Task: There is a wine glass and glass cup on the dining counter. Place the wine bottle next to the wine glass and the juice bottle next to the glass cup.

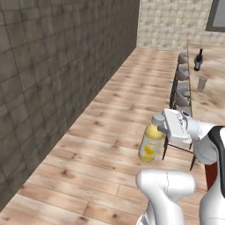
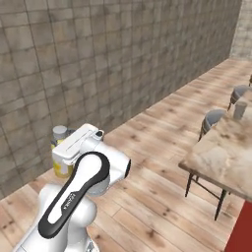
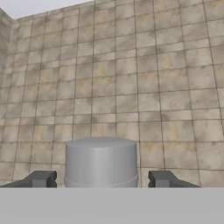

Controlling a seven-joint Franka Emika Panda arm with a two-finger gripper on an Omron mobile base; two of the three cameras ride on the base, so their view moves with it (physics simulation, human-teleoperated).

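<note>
While the gripper holds the juice over plank floor, the counter sits far right by a tiled wall.

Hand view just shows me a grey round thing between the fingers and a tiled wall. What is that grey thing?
Observer: It's the cap of the juice bottle. The left base view shows yellow juice below it.
Operator: Is it standing on something?
Observer: No. The gripper holds it in the air, over the wooden floor.
Operator: Where's the cup?
Observer: The cup stands on the counter, ahead and to the right, with the wine bottle beyond it.
</note>
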